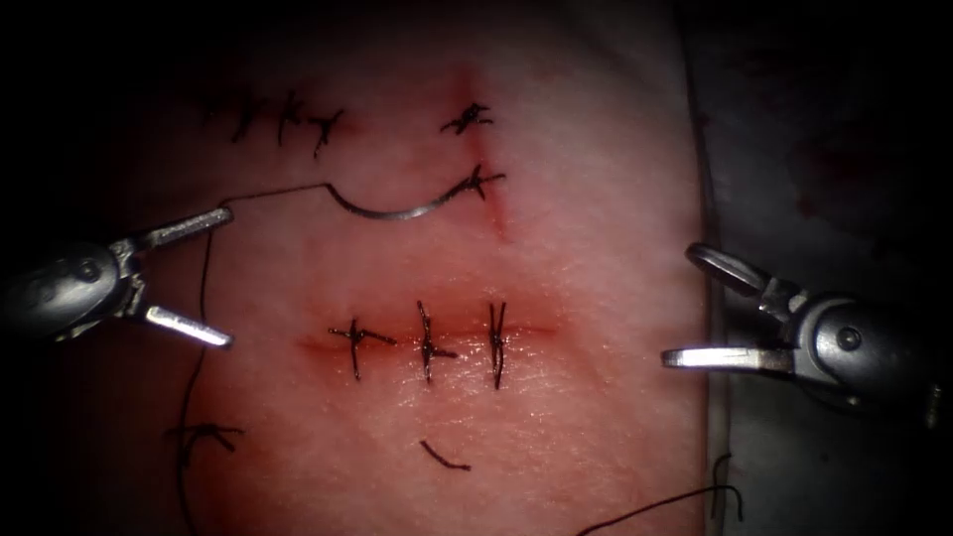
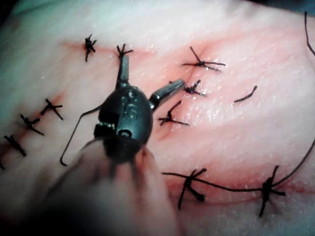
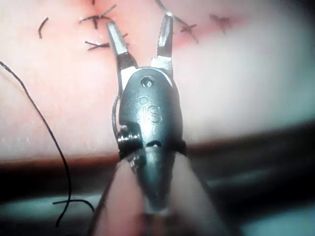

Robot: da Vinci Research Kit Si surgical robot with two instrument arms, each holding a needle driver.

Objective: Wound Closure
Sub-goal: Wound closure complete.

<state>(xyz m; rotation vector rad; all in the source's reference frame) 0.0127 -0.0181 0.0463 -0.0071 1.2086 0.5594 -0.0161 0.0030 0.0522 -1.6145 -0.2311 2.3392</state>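
Needle (image 1: 397, 210) is lying free on the tissue (image 1: 596, 417), just above the sutured horizontal cut (image 1: 427, 337), its curve sagging toward that cut and its one end resting at a knot on the short slanted cut (image 1: 491, 199) up and to the right; whether that end is entering the tissue I cannot tell. Thread (image 1: 273, 194) is running from the needle's other end leftward, passing the upper jaw of the left tool (image 1: 230, 276), then dropping down past the horizontal cut's left end.

Left tool is standing with jaws wide apart, holding nothing, though the thread is brushing close to its upper jaw tip. Right tool (image 1: 677, 306) is sitting well right of the horizontal cut, at the tissue's edge, jaws likewise spread wide and empty; the right wrist view (image 3: 140, 34) is confirming that gap.

Judging by its look, the needle is being a light, stiff, slick sliver of steel, likely to swivel if pinched near either end; a hold on the body of the curve, away from the point, seems soundest. Thread is looking limp and prone to snagging on the three stitches (image 1: 427, 342) crossing the horizontal cut. Tissue is appearing soft, moist and easily torn.

Containers are not figuring among these things; a cut end of thread (image 1: 444, 458) is lying below the horizontal cut.
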